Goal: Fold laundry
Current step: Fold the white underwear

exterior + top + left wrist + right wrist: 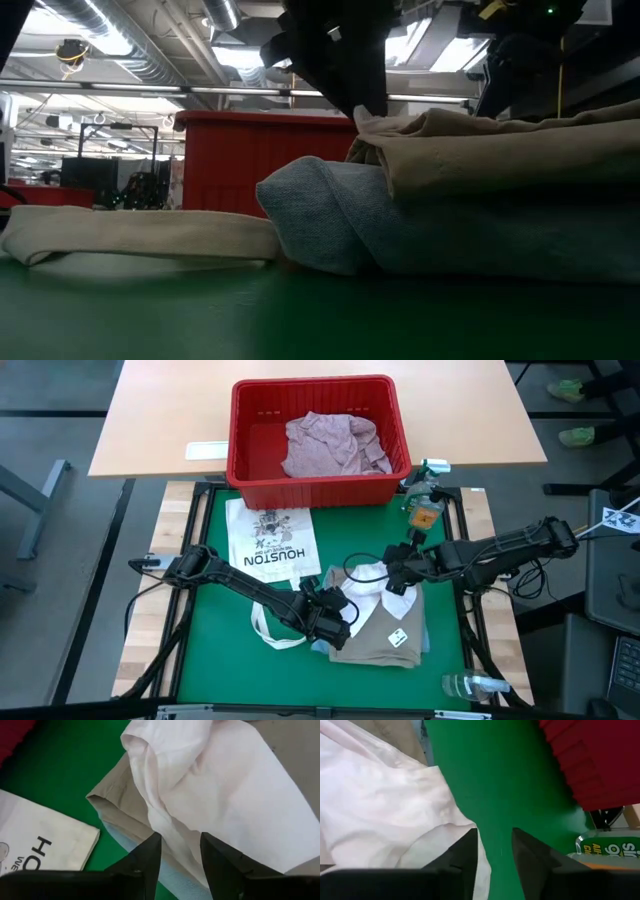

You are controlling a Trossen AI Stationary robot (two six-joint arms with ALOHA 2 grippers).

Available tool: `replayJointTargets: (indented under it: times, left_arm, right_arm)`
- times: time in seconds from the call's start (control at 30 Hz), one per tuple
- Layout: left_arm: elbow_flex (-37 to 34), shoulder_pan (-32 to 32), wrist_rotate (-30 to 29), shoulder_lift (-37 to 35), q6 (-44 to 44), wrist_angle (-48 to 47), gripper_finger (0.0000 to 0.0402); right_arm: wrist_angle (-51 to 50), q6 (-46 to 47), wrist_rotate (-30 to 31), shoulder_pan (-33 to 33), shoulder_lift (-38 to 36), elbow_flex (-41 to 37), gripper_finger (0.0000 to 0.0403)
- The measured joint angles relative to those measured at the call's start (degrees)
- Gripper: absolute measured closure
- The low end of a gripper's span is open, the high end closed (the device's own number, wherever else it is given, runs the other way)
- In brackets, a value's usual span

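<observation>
Two dark robot arms meet over a folded stack of laundry on the green counter (210, 660). The left gripper (180, 851) hangs with fingers slightly spread over the edge of a white garment (372, 588), pinching nothing; the right gripper (494, 851) stands likewise parted above bare green mat at the white cloth's far edge. The white garment lies crumpled atop a folded khaki piece (385, 635), which rests on light blue denim jeans (330, 220). A cream tote bag (270, 540) printed "HOUSTON" lies flat beside the stack. Behind, a red plastic basket (250, 455) holds a pale pink-mauve shirt (330, 445).
</observation>
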Motion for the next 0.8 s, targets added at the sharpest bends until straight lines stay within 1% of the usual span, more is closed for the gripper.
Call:
replayJointTargets:
  times: [0.07,0.13,0.37,0.57,0.63,0.7,0.77,0.8]
  left_arm:
    - [0.0,0.0,0.0,0.0,0.0,-0.3,0.0270]
    - [0.0,0.0,0.0,0.0,0.0,-0.4,0.0270]
    - [0.0,0.1,0.1,0.0,1.2,-0.8,0.0270]
    - [0.0,0.5,2.8,0.0,1.1,-0.8,0.0270]
    - [0.0,0.5,2.8,0.0,1.1,-0.8,0.0270]
    - [0.0,0.4,2.8,0.0,1.0,-0.8,0.0270]
    - [0.0,0.5,2.9,0.0,1.0,-0.8,0.0269]
    - [0.0,0.5,2.9,0.0,1.0,-0.8,0.0269]
  right_arm:
    - [-0.1,0.0,-0.4,0.0,0.0,0.0,0.0275]
    - [0.0,0.0,-3.7,0.0,0.0,0.0,0.0271]
    - [0.0,0.0,-25.0,0.0,0.0,0.0,0.0269]
    - [-0.1,0.4,-39.8,0.1,0.0,0.0,0.0269]
    - [-0.1,0.4,-42.1,0.1,0.0,0.0,0.0269]
    - [-0.1,0.3,-42.3,0.1,0.0,0.0,0.0269]
    - [-1.0,-0.1,-40.4,0.0,0.0,0.0,0.0269]
    - [-2.0,-0.1,-38.2,0.0,0.0,0.0,0.0269]
